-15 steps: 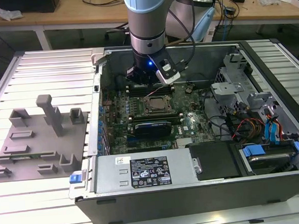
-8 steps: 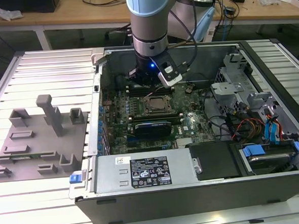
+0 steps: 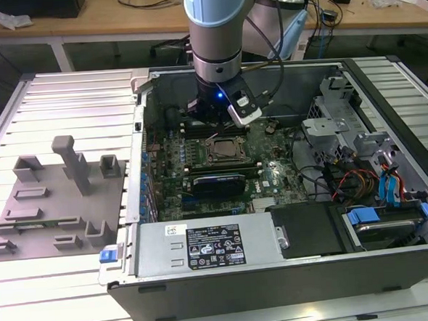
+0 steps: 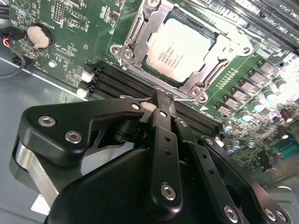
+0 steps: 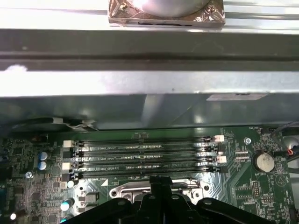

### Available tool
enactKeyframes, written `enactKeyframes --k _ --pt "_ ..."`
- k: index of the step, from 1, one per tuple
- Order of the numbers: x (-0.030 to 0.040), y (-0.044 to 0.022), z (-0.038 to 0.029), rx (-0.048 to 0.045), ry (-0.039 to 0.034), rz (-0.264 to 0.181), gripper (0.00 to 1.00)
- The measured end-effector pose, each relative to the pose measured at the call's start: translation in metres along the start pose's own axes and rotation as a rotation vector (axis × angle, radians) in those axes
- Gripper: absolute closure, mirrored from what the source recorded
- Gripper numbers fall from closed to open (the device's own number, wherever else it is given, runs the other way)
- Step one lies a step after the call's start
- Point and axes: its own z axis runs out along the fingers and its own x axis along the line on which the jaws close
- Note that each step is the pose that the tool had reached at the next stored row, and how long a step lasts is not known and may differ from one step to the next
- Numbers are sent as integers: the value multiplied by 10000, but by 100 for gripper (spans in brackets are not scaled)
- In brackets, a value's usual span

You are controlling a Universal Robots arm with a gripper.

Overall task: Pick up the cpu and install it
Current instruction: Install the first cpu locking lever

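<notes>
A: Exterior view first, biggest thing down: what is lying on the bench?

B: An open computer case is lying on its side on the slatted bench, with a grey moulded fixture sitting toward the exterior view's left. The arm is reaching down into the case over the green motherboard.

A: And inside the case?

B: A power supply with a black label is sitting along the near wall, and cables with blue clips are bunching toward the exterior view's right.

A: Where is the cpu sitting?

B: In the second wrist view the cpu is lying flat inside the socket, with the metal frame surrounding it. Black memory slots are running between the socket and the pincer.

A: How is the pincer standing?

B: The pincer is hovering just beside the socket's edge, above the memory slots. Its fingers are standing pressed narrowly together and are holding nothing.

A: Anything smaller?

B: A round coin battery is sitting on the board in both wrist views, well apart from the cpu.
</notes>
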Motion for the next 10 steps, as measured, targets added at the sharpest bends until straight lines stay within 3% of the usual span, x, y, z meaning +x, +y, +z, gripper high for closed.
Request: enactKeyframes --k 9,10 --pt "-27 26 22 4 -9 36 89" --pt "-20 23 31 1 -81 19 89"
